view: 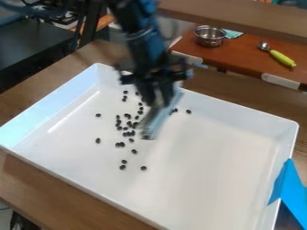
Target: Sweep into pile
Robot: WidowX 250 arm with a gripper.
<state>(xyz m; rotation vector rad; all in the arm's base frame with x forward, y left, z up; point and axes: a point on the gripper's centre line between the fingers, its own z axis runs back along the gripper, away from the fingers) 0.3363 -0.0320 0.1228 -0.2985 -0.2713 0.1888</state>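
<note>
The wooden worktop (36, 184) shows in front of the white tray (78, 187) and along its sides, with a bright blue piece (290, 186) against the tray's right wall in the view. Small black beans (121, 144) lie scattered on the tray's floor, most in a loose cluster left of its middle, with strays around them and a few towards its far wall. Beyond the tray, to the right, is a reddish-brown surface (243, 58) with a metal bowl (209, 37), a pale blue cloth (232, 34) beside it and a green-handled spoon (280, 57) further right. A dark table (30, 51) stands past the tray's far left. The flat tool (158, 121) slants down over the tray, its lower end near the cluster; the end effector (157, 92) is clamped on it, blurred. The arm (141, 36) comes down steeply from beyond the tray's far side.
</note>
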